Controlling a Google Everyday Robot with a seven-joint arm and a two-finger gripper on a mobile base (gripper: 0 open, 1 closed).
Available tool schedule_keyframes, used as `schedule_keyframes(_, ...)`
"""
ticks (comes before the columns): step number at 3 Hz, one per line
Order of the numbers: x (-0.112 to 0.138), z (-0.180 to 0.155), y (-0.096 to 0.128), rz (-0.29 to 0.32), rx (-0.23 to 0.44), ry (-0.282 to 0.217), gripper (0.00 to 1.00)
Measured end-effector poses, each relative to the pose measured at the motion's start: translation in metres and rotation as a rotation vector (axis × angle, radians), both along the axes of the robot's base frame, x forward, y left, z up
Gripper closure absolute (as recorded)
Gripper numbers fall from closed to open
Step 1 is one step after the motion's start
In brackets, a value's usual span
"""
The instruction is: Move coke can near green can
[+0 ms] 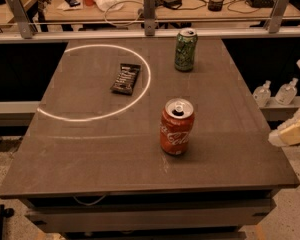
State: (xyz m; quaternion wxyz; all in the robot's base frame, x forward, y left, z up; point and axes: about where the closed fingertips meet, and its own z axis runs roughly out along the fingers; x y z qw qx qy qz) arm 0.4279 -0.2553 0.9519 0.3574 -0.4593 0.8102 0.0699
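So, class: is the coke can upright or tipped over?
Upright: the coke can stands on its base, silver top up. The gripper hangs right of the table.

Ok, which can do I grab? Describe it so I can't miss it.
On the dark table, look at the near half, right of the white circle: the coke can stands upright there, alone. It is red with white script, unlike the green can at the far edge. The gripper is off the table's right side, clear of both.
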Motion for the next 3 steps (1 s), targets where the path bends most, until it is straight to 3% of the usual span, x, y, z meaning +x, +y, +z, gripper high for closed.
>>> schedule_keyframes(1,-0.001,-0.029,0.007,0.022,0.156,-0.097,0.0)
schedule_keyframes(2,-0.011,-0.034,0.031,0.104,0.342,-0.177,0.0)
schedule_keyframes(3,-0.022,-0.016,0.061,0.189,0.544,-0.231,0.0)
